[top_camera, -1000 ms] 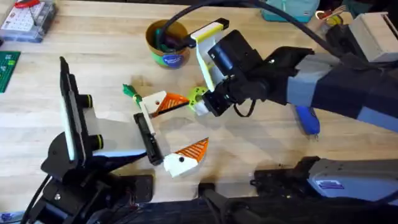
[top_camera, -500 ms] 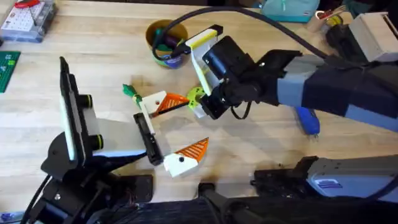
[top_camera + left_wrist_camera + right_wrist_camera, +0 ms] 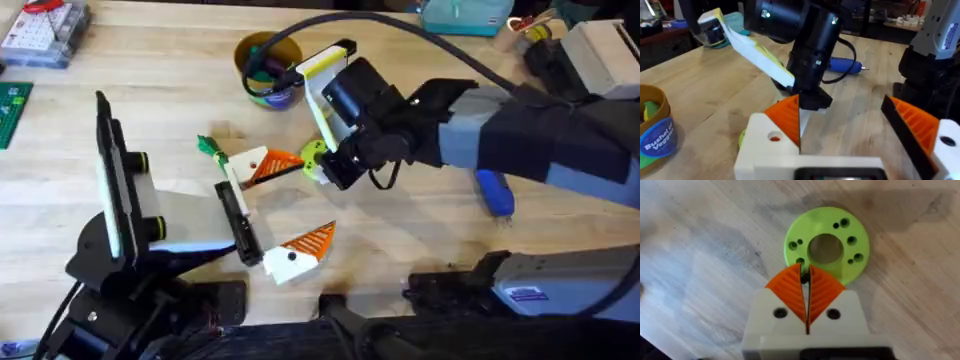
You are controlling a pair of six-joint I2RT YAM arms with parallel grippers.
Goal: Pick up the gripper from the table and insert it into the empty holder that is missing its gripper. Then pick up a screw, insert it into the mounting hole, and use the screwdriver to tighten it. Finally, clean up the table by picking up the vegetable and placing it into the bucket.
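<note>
Right gripper is down on the green disc, pads pressed nearly together at the disc's near rim — looks like they've pinched the edge, though you can't confirm a firm hold from here. The disc lies flat on the table, just beside the orange pad of the left gripper, whose fingers stand wide apart with nothing between them. My read: a thin, stiff, light printed part, smooth, so flat on wood it's hard to get under; take it by the rim or hook a pad through the centre hole, and expect it to pivot or slip if you only have a sliver. The bucket sits near, beyond the disc, already holding some green bits. You've got open room to lift straight up and swing over — watch the left gripper's finger close by, and the screwdriver lying well apart under the right arm.
</note>
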